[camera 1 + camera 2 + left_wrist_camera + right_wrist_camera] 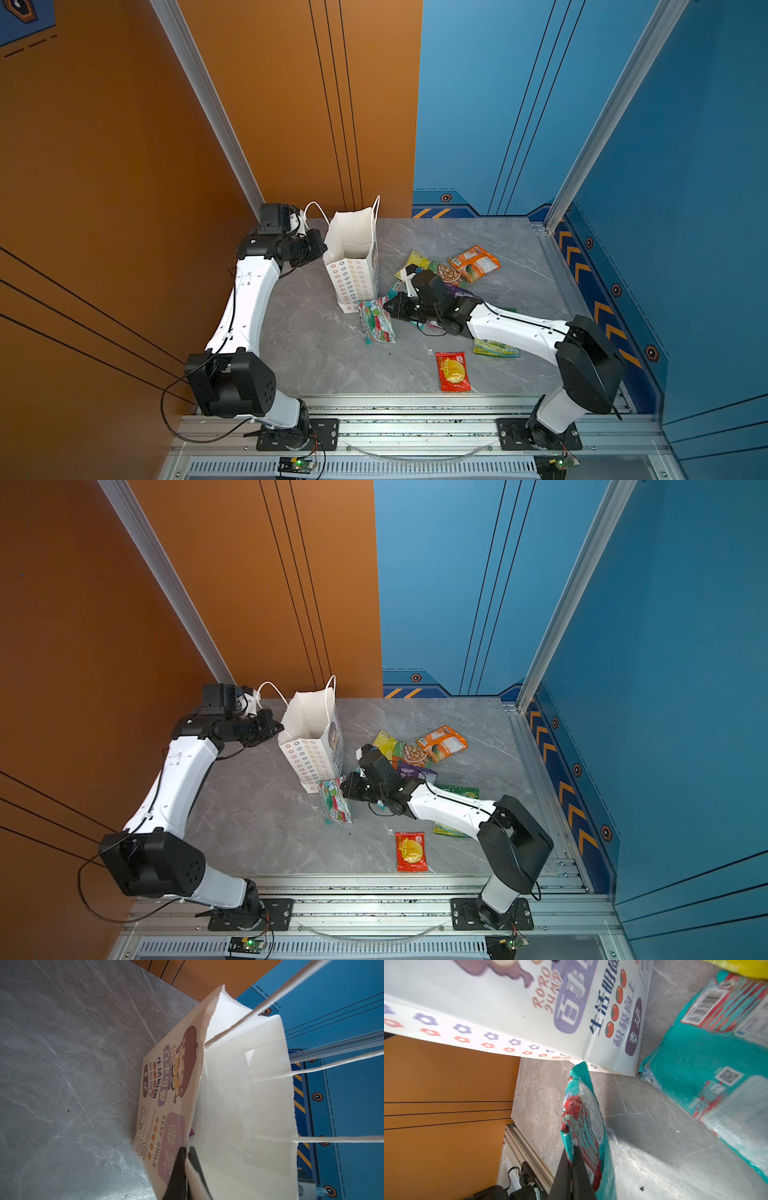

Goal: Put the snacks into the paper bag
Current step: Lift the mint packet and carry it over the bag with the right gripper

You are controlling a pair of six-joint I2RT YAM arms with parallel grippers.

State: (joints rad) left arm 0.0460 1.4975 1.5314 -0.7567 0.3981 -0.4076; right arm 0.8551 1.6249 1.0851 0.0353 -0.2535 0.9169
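Left gripper (187, 1148): clenched on the rim of the paper bag (351, 266), with the paper wall pinched between its two fingers.
Paper bag: upright on the table (311, 345) in front of the left arm, mouth open upward, both cord handles sticking up at the rim.
Right gripper (572, 1152): clamped on one edge of a teal packet (583, 1118).
Teal packet: low down, just beside the bag's near bottom corner. From the top views I cannot tell whether its far end is clear of the table.
Step in hand: as I judge it, the pick is made, and lifting it into the bag comes next.
How I would fly it: I'd go straight up first, until the packet's hanging end is above the rim. Only then would I move across over the mouth and lower it end-first. I'd open the jaws once most of the packet is below the rim.
Left arm: I'd hold it steady and not tug, since the bag looks light and the pinch is all that keeps the mouth open.
Watch for: the floppy packet may swing into the bag wall or catch a handle.
Left on the table: an orange packet (473, 264), a red packet (453, 372), a second teal packet (708, 1064) and several more near the right arm.
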